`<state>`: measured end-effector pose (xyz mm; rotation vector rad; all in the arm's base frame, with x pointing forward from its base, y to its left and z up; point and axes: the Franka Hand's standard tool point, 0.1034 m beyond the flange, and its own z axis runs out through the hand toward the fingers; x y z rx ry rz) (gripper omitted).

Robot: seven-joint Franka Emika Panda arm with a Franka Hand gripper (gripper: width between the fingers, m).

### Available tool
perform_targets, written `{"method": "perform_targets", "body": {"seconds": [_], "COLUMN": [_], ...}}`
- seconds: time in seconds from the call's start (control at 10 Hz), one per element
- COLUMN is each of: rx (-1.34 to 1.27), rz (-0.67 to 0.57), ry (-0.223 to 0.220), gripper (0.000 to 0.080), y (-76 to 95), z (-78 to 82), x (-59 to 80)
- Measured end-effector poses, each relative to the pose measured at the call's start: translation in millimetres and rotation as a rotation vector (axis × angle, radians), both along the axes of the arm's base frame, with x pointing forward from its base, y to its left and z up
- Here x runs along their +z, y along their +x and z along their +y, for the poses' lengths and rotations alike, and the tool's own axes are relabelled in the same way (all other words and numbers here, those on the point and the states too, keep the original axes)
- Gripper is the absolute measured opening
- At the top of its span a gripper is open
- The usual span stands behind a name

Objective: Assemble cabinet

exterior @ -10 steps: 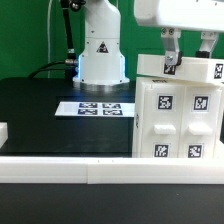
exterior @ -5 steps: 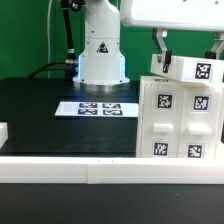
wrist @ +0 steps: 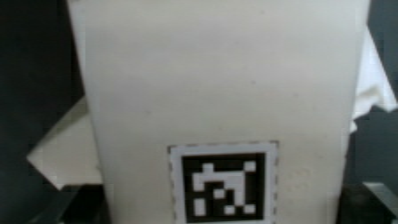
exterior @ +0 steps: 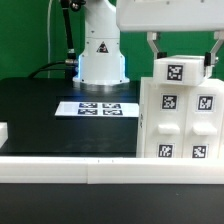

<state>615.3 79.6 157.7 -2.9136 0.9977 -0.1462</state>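
Observation:
The cabinet (exterior: 182,125), a tall white box with square tags on its front, stands on the black table at the exterior view's right. On top of it sits a white tagged top piece (exterior: 178,71). My gripper (exterior: 184,58) comes down from above, with one finger on each side of this top piece, shut on it. In the wrist view the white piece (wrist: 214,90) with its tag fills the frame between my fingers. The fingertips show only as dark corners. The door panels cannot be told apart from the box.
The marker board (exterior: 100,108) lies on the black table (exterior: 40,110) in front of the white robot base (exterior: 100,50). A long white rail (exterior: 90,172) edges the table's front. A small white piece (exterior: 3,132) lies at the exterior view's left edge.
My gripper has turned and shifted toward the exterior view's left. The top piece has turned with it, so its tag has moved from the right to the middle.

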Motion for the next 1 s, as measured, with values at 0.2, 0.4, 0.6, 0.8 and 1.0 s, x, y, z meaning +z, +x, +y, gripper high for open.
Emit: {"method": "perform_targets", "body": {"seconds": [0.2, 0.4, 0.6, 0.8, 1.0], "rx": [-0.192, -0.393, -0.549, -0.733, -1.003], "rz": [0.0, 0.007, 0.013, 0.019, 0.022], "ry": [0.03, 0.057, 0.081, 0.107, 0.135], "gripper": [0.056, 0.056, 0.056, 0.056, 0.056], "y": [0.9, 1.1, 1.2, 0.8, -1.8], "z": [-0.1, -0.7, -1.1, -0.8, -0.5], "x": [0.3, 0.4, 0.5, 0.3, -0.2]}}
